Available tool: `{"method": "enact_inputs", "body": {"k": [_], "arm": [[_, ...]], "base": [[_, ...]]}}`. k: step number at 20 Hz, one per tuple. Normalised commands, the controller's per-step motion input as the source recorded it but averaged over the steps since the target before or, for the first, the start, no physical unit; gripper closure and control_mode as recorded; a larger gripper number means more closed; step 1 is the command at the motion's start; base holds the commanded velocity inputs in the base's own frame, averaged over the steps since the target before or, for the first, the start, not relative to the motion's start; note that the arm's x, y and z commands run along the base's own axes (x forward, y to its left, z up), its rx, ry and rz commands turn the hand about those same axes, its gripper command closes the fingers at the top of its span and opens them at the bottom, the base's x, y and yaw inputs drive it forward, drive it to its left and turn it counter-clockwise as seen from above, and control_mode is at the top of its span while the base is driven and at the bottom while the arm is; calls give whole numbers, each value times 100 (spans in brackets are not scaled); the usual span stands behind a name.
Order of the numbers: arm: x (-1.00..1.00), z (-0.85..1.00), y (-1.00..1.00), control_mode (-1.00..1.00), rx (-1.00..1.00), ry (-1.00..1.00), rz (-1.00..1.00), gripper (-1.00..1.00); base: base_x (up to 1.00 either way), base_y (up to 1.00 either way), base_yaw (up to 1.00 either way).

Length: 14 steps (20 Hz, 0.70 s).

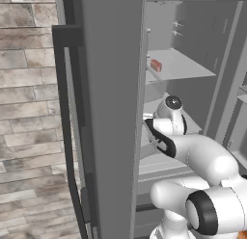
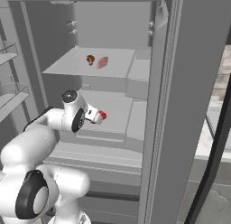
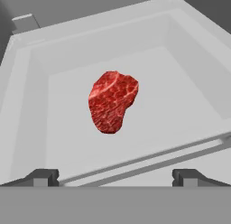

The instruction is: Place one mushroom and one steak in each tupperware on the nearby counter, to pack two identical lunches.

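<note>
Steak (image 3: 111, 102), the bright red one, lies flat on the pale floor of a shallow grey bin (image 3: 31, 105) on a middle shelf of the open fridge (image 2: 113, 24). It sits directly ahead of the gripper (image 3: 115, 175) and a little below it, near the middle of the bin, clear of all four walls. The two dark fingertips (image 3: 43, 177) stand wide apart with nothing between them, and the meat is untouched, lying beyond the bin's front lip from them.

From the right side, the white arm (image 2: 54, 121) reaches in over that shelf, the hand tilted downward, with a spot of red just past its end.

One shelf (image 2: 67, 65) higher, above and beyond the gripper, rest a paler pink steak (image 2: 103, 62) and, just beside it on its left, a mushroom (image 2: 90, 59) with a brown cap. The two lie close together but apart, toward the middle of that shelf.

To the gripper's left stands the tall grey fridge door (image 1: 108, 112), swung open, its dark handle (image 1: 67, 117) running down the outer face, and past that a wall of brick (image 1: 26, 98). To the right, the other door (image 2: 187, 105) hangs open as well.
</note>
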Motion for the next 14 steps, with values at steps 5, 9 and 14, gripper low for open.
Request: {"method": "enact_inputs", "body": {"k": [5,9,14], "arm": [[28,-13,0,-100,0,7,-2,-100],[18,-21,0,-100,0,5,-1,-100],[2,-32,1,-100,0,3,-2,-100]], "base": [[0,0,0],[0,0,0],[0,0,0]]}}
